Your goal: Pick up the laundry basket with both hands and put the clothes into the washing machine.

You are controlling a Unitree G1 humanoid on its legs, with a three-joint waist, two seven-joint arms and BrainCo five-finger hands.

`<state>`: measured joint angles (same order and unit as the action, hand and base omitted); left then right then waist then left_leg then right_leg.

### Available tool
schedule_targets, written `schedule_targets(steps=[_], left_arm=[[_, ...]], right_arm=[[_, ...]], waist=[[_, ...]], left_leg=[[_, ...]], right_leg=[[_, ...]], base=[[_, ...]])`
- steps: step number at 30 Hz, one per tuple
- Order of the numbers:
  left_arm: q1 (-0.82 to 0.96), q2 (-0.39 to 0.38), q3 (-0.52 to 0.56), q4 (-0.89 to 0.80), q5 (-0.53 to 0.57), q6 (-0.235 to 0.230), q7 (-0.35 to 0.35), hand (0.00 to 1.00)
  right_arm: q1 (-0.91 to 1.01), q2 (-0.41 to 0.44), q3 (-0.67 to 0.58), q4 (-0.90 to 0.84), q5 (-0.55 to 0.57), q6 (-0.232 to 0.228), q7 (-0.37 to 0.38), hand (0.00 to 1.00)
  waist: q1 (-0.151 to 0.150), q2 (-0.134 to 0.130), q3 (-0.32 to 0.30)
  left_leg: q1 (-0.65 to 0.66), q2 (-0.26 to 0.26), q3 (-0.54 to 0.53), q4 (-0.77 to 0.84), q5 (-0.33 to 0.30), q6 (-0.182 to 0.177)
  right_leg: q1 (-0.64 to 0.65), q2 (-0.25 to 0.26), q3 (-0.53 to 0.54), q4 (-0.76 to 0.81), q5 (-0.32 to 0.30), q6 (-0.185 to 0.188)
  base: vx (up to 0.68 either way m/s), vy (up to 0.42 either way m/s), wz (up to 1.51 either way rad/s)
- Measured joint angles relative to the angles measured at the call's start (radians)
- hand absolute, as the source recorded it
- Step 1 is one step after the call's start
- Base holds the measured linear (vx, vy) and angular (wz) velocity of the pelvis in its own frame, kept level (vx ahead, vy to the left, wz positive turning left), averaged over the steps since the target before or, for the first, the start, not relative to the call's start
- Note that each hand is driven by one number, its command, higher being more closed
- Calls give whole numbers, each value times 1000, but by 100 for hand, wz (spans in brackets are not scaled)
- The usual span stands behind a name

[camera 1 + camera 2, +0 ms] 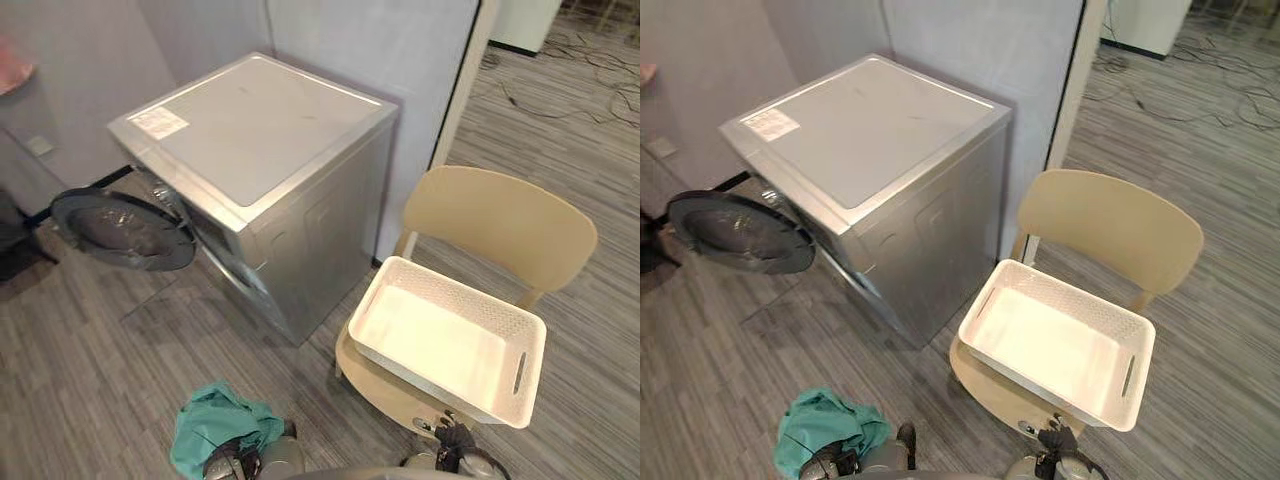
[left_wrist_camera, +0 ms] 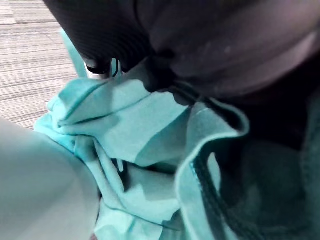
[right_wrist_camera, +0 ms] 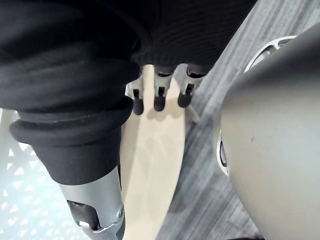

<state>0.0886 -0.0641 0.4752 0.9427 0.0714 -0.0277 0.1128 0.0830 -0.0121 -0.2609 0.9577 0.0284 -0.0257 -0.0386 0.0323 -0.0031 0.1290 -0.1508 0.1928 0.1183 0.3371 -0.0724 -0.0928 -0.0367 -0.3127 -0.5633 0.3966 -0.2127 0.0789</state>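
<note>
The white perforated plastic laundry basket (image 1: 460,298) sits on the seat of the beige moulded chair (image 1: 500,225), right of the silver front-loading washing machine (image 1: 260,150) — its round door (image 1: 120,230) stands open at the left. The crumpled teal cloth (image 1: 215,420) bunches at near left over the left hand (image 1: 228,462), its fingers closed, gripping the cloth. The right hand (image 3: 159,100) hangs at the chair's near edge — fingers relaxed, grasping nothing

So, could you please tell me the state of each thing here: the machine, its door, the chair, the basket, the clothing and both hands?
washing machine: standing upright.
door: swung wide open.
chair: upright, beside the machine.
laundry basket: empty, resting on the chair's seat.
teal garment: crumpled, outside the basket, bunched over the left hand.
left hand: closed, holding the garment.
right hand: open, holding nothing.
</note>
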Motion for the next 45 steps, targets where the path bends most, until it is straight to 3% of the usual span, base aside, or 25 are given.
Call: schedule_targets(steps=[2,3,4,8,14,16,18,19,20,21,22,24,27,28,29,30,31,35,36,38,39,40,42,43,45], left_arm=[[-1,-2,15,0,1,1,-4,100],[-1,-4,32,6,3,1,-3,100],[-1,-7,35,10,7,2,-4,100],[-8,70,-28,53,10,4,-5,100],[-13,119,-175,70,8,-10,-5,100],[-15,113,-202,70,10,-21,-7,100],[-15,105,-216,75,13,-23,-14,100],[-14,100,-225,80,19,-22,-19,100],[-11,96,-227,82,25,-21,-22,100],[-12,105,-225,85,31,-21,-24,100],[-8,133,-185,82,40,-19,-25,100],[17,155,-147,92,40,-8,-26,100],[51,156,-120,112,59,12,-33,100],[51,172,-109,108,61,14,-43,100],[39,169,-111,107,68,20,-45,100],[44,127,-112,92,68,20,-47,100],[36,110,-103,85,67,23,-50,100],[2,68,-124,74,50,16,-56,100],[-1,52,-129,73,45,17,-57,100],[-3,37,-152,42,44,18,-67,100],[-2,29,-150,35,44,18,-67,100],[-1,27,-148,31,40,18,-66,100],[3,30,-152,20,29,17,-58,100],[9,34,-151,3,19,10,-47,100],[7,40,-140,-3,10,-9,-45,100]], right_arm=[[5,4,-29,1,0,8,2,0],[13,6,-63,2,0,11,8,0],[13,2,-80,9,0,12,11,0],[1,28,-115,77,0,24,22,0],[-16,22,-68,81,0,33,23,0],[-30,0,-52,82,-28,37,25,0],[-14,-27,-58,80,-37,38,24,0],[-6,-40,-67,69,-34,35,25,0],[6,-43,-62,52,-37,34,30,0],[11,-40,-61,49,-38,33,33,0],[0,-3,-50,50,-37,33,46,0],[-6,41,-35,49,-38,31,51,0],[-6,50,-50,49,-23,34,62,0],[14,76,-66,52,-19,31,62,0],[15,72,-87,48,-6,28,66,0],[14,55,-108,4,8,23,64,0],[5,23,-104,8,6,30,59,0],[20,33,-114,7,8,30,57,0],[19,37,-113,8,8,32,52,0],[22,38,-107,7,9,32,41,0],[22,30,-107,5,9,32,40,0],[18,24,-102,6,9,33,37,0],[25,16,-85,9,10,33,21,0],[23,17,-80,11,12,33,19,0],[15,21,-83,22,18,33,17,0]], waist=[[-6,0,0],[-19,8,-5],[-17,16,-10],[-21,-29,-34],[-11,-43,-45],[-11,-39,-38],[-19,-15,-39],[-22,-1,-38],[-23,10,-34],[-22,15,-31],[-14,-30,-31],[-17,-70,-29],[-16,-94,-38],[-25,-147,-64],[-52,-134,-56],[-51,-43,-45],[-35,-17,-37],[-55,16,-95],[-57,14,-99],[-63,18,-95],[-59,39,-82],[-49,47,-74],[-32,44,-69],[-23,37,-70],[-16,23,-58]], left_leg=[[1,46,72,86,-50,6],[9,88,132,77,-82,-9],[11,78,137,41,-97,-32],[5,-21,81,-70,-52,-13],[-13,-110,20,-74,-31,20],[-52,-163,-8,-29,-56,53],[-85,-195,-52,26,-89,85],[-79,-212,-95,32,-98,100],[-56,-225,-135,25,-96,103],[-45,-224,-153,21,-92,110],[-28,-218,-178,1,-85,128],[-11,-218,-178,-21,-82,133],[43,-250,-166,-142,-72,149],[50,-318,-172,-138,-95,170],[-1,-313,-178,29,-115,178],[28,-264,-206,138,-214,179],[61,-256,-224,117,-291,166],[66,-230,-287,172,-307,123],[50,-232,-283,223,-299,88],[-50,-219,-249,479,-224,-80],[-104,-175,-188,641,-114,-132],[-128,-139,-134,743,-2,-125],[-168,-76,-66,864,-41,-36],[-223,-24,-56,841,-102,43],[-269,21,-66,735,-150,61]], right_leg=[[15,-19,-47,-8,21,14],[33,-30,-85,-26,53,45],[33,-26,-95,-41,70,52],[79,34,-58,-260,177,39],[105,-26,-66,-275,221,58],[85,-93,-72,-218,199,93],[93,-121,-91,-139,163,12],[76,-137,-40,-36,144,-191],[33,-113,118,57,189,-284],[10,-81,213,107,170,-238],[-61,21,362,239,74,-128],[-115,103,381,291,14,-112],[-154,163,216,106,-16,-89],[-179,145,213,5,-12,-100],[-180,142,204,29,-9,-104],[-178,195,215,76,-29,-82],[-182,221,271,119,-32,-85],[-118,266,244,36,-35,-111],[-105,271,247,30,-48,-106],[-43,291,257,-10,-48,-104],[16,317,275,-42,-48,-104],[64,329,305,-64,-48,-105],[133,328,360,-106,-47,-105],[159,312,397,-142,-43,-96],[183,284,427,-164,-35,-82]], base=[[-60,185,81],[-21,281,81],[-18,317,77],[-27,220,59],[-78,175,34],[-129,143,33],[-143,175,76],[-124,267,119],[-33,236,118],[40,157,107],[34,35,59],[14,-16,43],[68,-17,29],[173,10,65],[198,-9,73],[170,38,50],[147,26,24],[291,-2,45],[277,-20,-2],[306,-8,-24],[293,41,-60],[319,94,-89],[233,123,-86],[245,169,-65],[306,222,-51]])
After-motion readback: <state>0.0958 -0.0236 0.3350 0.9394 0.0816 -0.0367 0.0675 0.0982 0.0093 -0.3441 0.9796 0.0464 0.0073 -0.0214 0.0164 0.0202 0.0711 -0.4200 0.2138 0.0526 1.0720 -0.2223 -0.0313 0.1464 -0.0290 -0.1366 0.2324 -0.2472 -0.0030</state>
